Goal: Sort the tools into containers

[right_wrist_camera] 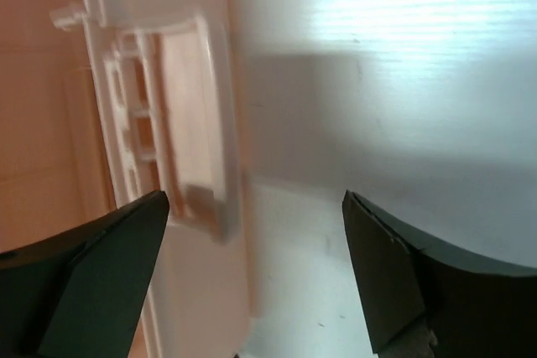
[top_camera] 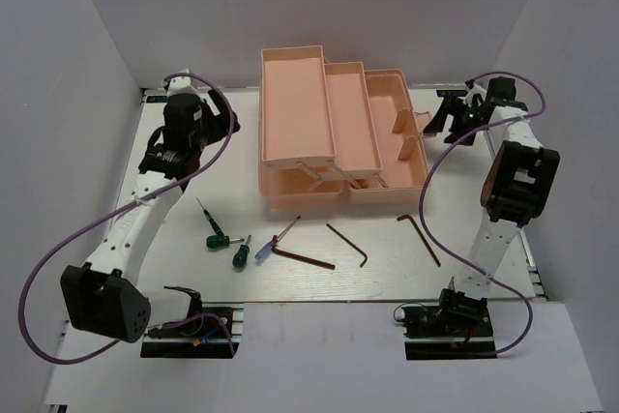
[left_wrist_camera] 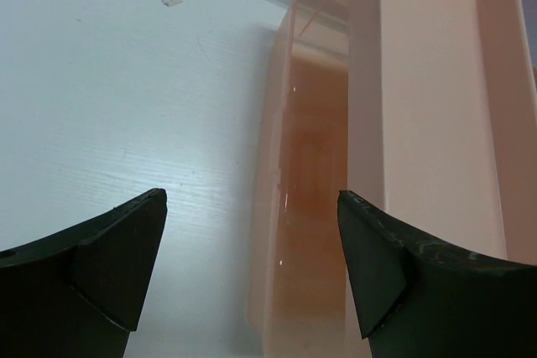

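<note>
The salmon-pink toolbox (top_camera: pixel 329 132) stands open at the back middle, its long trays (top_camera: pixel 295 103) fanned out. On the table in front lie two green-handled screwdrivers (top_camera: pixel 214 232) (top_camera: pixel 240 254), a blue-handled screwdriver (top_camera: pixel 274 243) and three dark hex keys (top_camera: pixel 304 257) (top_camera: pixel 349 244) (top_camera: pixel 421 237). My left gripper (top_camera: pixel 228 124) is open and empty beside the toolbox's left side; its wrist view (left_wrist_camera: pixel 252 199) shows a tray (left_wrist_camera: pixel 436 115) ahead. My right gripper (top_camera: pixel 445 119) is open and empty by the toolbox's right end; its wrist view (right_wrist_camera: pixel 252 199) shows the latch (right_wrist_camera: pixel 189 123).
Purple cables (top_camera: pixel 58 249) loop along both arms. White walls close off the table at the left, right and back. The arm bases (top_camera: pixel 189 331) (top_camera: pixel 450 326) stand at the near edge, in front of the tools.
</note>
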Motion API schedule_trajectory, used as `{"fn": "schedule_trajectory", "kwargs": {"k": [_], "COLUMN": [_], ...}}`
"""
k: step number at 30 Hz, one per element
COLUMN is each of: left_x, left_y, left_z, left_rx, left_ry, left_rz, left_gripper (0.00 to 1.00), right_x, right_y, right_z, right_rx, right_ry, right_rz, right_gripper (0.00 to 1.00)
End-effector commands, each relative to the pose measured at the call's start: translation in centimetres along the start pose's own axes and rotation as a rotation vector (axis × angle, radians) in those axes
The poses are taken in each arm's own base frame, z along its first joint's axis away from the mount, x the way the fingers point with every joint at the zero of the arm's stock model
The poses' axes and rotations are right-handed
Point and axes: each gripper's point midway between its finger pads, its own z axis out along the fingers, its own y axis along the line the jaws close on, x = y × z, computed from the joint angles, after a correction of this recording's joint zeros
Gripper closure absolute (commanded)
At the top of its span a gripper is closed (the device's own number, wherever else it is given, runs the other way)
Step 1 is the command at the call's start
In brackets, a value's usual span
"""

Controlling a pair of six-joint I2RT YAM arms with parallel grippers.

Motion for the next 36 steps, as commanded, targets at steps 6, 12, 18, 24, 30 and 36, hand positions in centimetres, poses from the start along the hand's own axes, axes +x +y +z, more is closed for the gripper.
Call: {"fn": "schedule_trajectory", "kwargs": {"k": [6,12,18,24,30,36], "left_x": [8.3,17.5,19.6,19.9,19.3,19.9], "left_y": [5.3,8.1,9.2,5.0,2.2,-3.9], "left_z": [-4.0,-7.0,-6.8,-7.0,-8.5,-11.6], "left_rx": [-0.143,-0.224,-0.226,0.124,0.347,0.719], "left_ry": [0.241,0.448,0.477,0.493,0.465,0.478], "left_rz": [0.041,-0.136,-0.093,0.076,0.170,0.249], "left_gripper": [0.33,0.45,0.31,0.28,0.26,0.22], "right_x": [3.2,18.7,25.7,26.8,27.1,28.4], "right_y": [2.1,6.1,5.4,2.5,-0.1,-1.0], "right_z": [-12.6,-13.5,-11.7,-9.1,-7.3,-6.5], "right_rx": [0.251,-0.071,-0.085,0.058,0.184,0.213], "right_ry": [-0.215,0.042,0.131,0.190,0.206,0.291], "right_rz": [-0.497,-0.739,-0.789,-0.762,-0.779,-0.772], "right_gripper": [0.20,0.99,0.56,0.48,0.47,0.51]}}
